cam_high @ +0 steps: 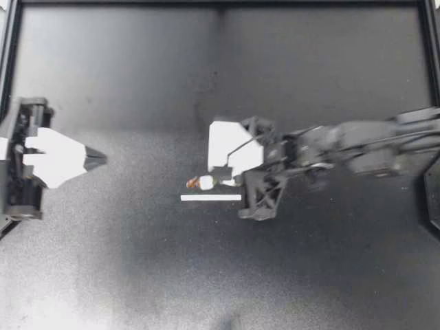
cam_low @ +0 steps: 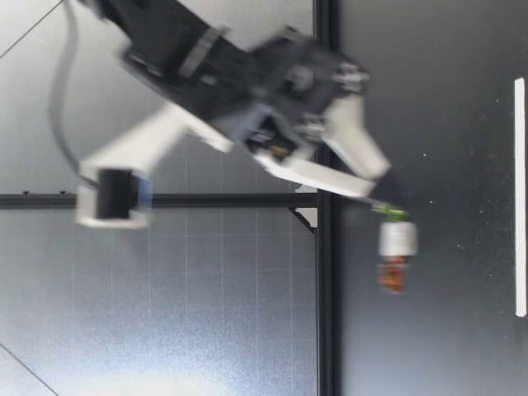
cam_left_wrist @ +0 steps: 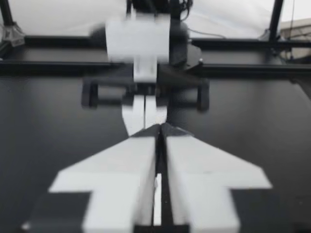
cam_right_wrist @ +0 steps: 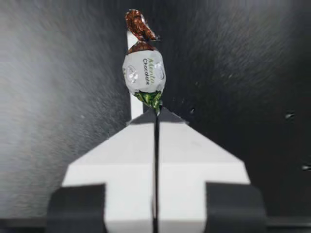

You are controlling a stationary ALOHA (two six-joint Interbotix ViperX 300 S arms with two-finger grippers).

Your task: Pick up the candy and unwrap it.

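**Candy [cam_high: 204, 182] grabbed by one twist end, wrapper not opened yet**

My left gripper [cam_high: 100, 158] sits at the left edge of the table [cam_high: 137, 275], well apart from the candy. Its fingers are slightly apart with nothing between them. The left wrist view confirms it [cam_left_wrist: 159, 128]: the two pads don't quite meet at the tip and it is empty and opening.

The candy is near the table's middle, just beside a white strip [cam_high: 211, 197]. It has a white body, a brown twist on the far end and a green twist on the near end. In the right wrist view [cam_right_wrist: 144, 70] both twists look intact and no wrapper is peeled back. In the low view [cam_low: 397, 239] it sticks out level from the fingertips. It looks lifted clear of the table, though I can't be fully sure.

My right gripper [cam_high: 223, 177] reaches in from the right and pinches only the green twist. The fingers are nearly fully together on that thin foil in the right wrist view [cam_right_wrist: 156, 112] and the low view [cam_low: 381, 198]. The candy body is ahead of the tips, not between them.

Progress, as a judgement: the pick-up looks done and the unwrap has not started. What's left is for the left gripper to come across, take the brown twist and pull or untwist it. The grip on the foil is thin, so there is a risk of slipping or tearing.
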